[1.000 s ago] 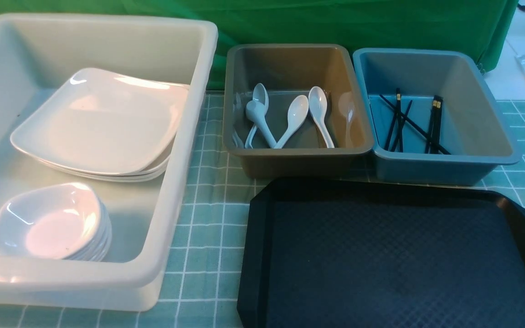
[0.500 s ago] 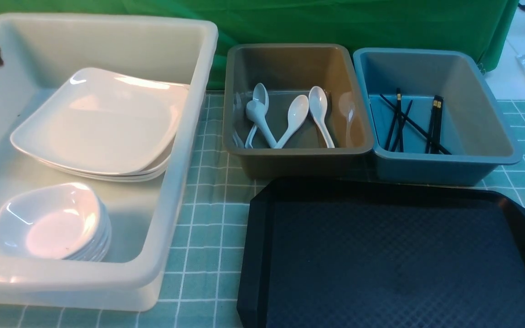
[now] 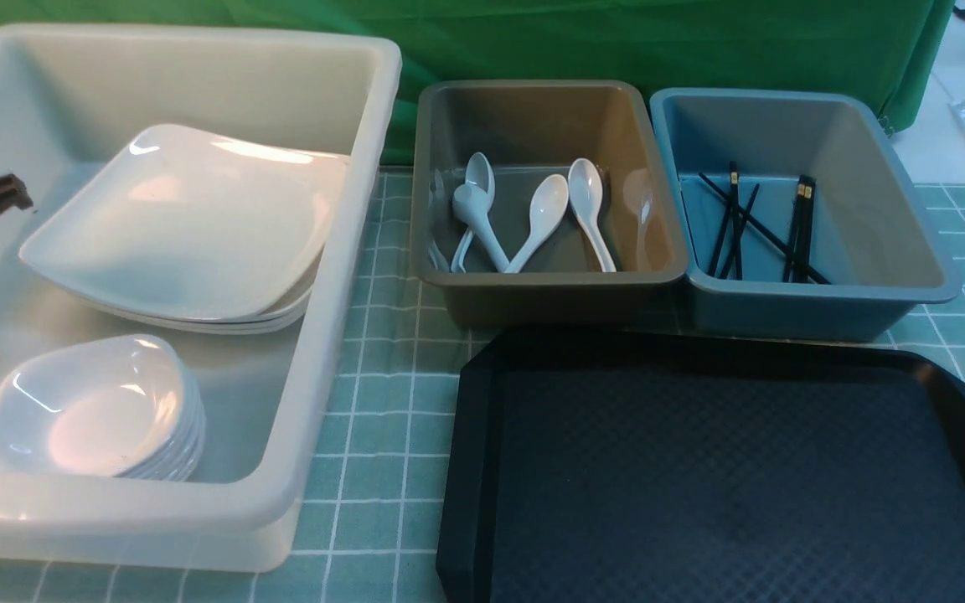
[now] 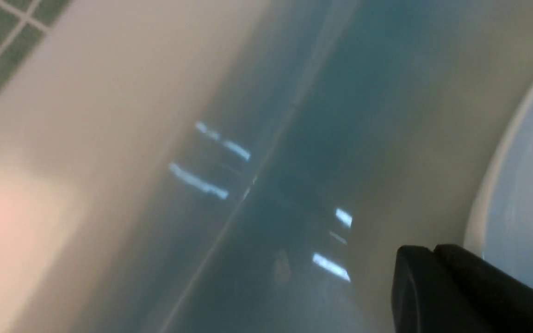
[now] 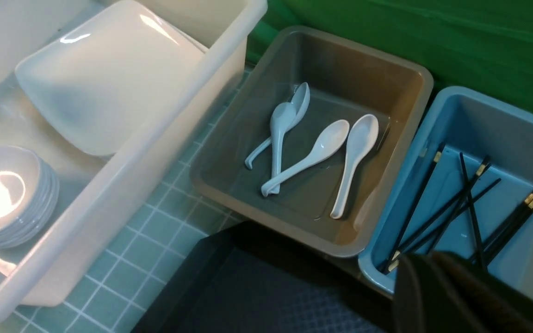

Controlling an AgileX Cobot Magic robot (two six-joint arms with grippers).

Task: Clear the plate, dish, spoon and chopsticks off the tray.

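One white tub [image 3: 365, 251] holds three stacked plates [image 3: 189, 226] and one stack of small dishes [image 3: 89, 410], count unclear. One tray [image 3: 482, 469] lies on the tabletop [image 3: 382, 402]. Brown tub [image 3: 533, 109]: four spoons [image 3: 587, 209]. Blue tub [image 3: 868, 209]: chopsticks [image 3: 799, 226], count unclear. Left gripper [image 4: 433, 250] and right gripper [image 5: 428, 259]: fingers clenched, grasping nothing.

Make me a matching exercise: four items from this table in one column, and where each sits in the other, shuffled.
Items
1. glossy white square plates
2. white ceramic soup spoons
3. thin black chopsticks
4. stack of small rounded white dishes

Places
A. blue plastic tub
B. brown plastic tub
C. near end of the big white plastic tub
D. far end of that tub

Pairs: 1-D, 2-B, 3-A, 4-C
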